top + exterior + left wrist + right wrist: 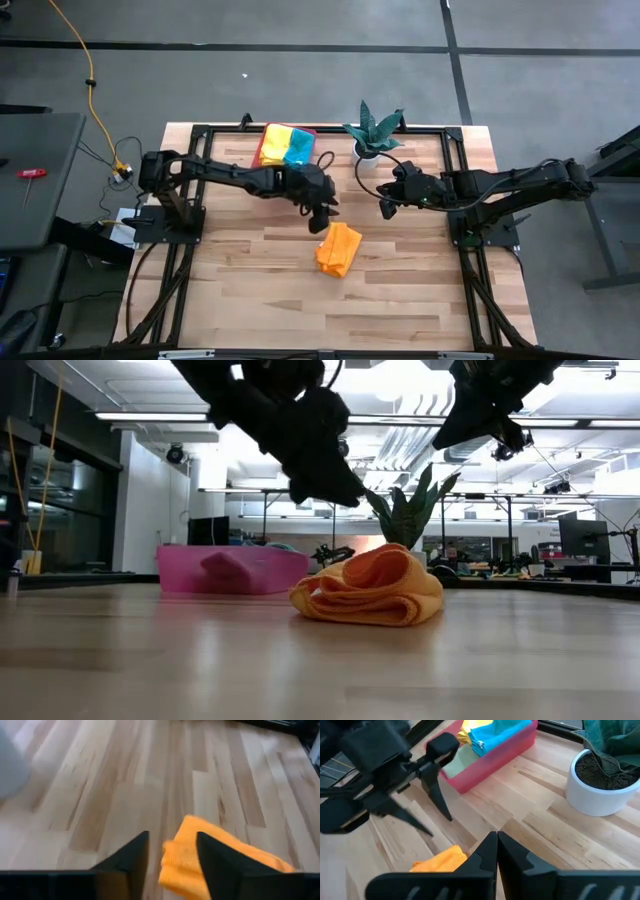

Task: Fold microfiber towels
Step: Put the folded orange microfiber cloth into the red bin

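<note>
A folded orange towel (pixel 338 248) lies in a soft bundle on the wooden table, near its middle. My left gripper (pixel 322 218) hangs open above and just left of it, clear of the cloth; the low view shows a gap between the gripper (pixel 335 485) and the towel (pixel 370 590). The left wrist view looks down past the open fingers at the towel (pixel 225 865). My right gripper (pixel 496 840) is shut and empty, held in the air to the towel's far right (pixel 384 210). Yellow (pixel 275 140) and teal (pixel 298 148) towels lie in the pink tray (pixel 313 130).
The pink tray (pixel 495 760) stands at the table's far edge, left of centre, also holding a light green cloth (pixel 457 762). A potted plant in a white pot (pixel 368 150) stands to the tray's right. Bare wood (pixel 250 300) spreads over the near half of the table.
</note>
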Tool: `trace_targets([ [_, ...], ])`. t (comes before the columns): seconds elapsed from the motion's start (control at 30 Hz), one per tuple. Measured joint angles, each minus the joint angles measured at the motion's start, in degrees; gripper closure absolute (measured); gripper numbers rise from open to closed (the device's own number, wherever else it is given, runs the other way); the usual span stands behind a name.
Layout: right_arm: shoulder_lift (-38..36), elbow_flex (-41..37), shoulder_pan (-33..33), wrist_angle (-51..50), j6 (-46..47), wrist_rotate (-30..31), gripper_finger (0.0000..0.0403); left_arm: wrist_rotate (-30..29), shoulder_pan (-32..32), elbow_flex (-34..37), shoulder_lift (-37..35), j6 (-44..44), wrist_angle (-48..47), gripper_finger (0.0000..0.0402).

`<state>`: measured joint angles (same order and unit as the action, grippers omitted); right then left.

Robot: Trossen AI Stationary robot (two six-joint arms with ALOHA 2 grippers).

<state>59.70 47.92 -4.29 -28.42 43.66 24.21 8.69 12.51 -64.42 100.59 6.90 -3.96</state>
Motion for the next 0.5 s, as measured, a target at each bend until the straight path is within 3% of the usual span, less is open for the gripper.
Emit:
trace_targets([
  [0.27, 0.0, 0.0, 0.0, 0.0, 0.7, 0.2, 0.0402, -0.2, -0.6, 0.0, 1.7, -5.6, 0.8, 0.0139],
  [0.5, 0.0, 0.0, 0.0, 0.0, 1.5, 0.9, 0.0402, 2.9, -0.6, -0.1, 2.0, -4.2, 1.4, 0.0113],
])
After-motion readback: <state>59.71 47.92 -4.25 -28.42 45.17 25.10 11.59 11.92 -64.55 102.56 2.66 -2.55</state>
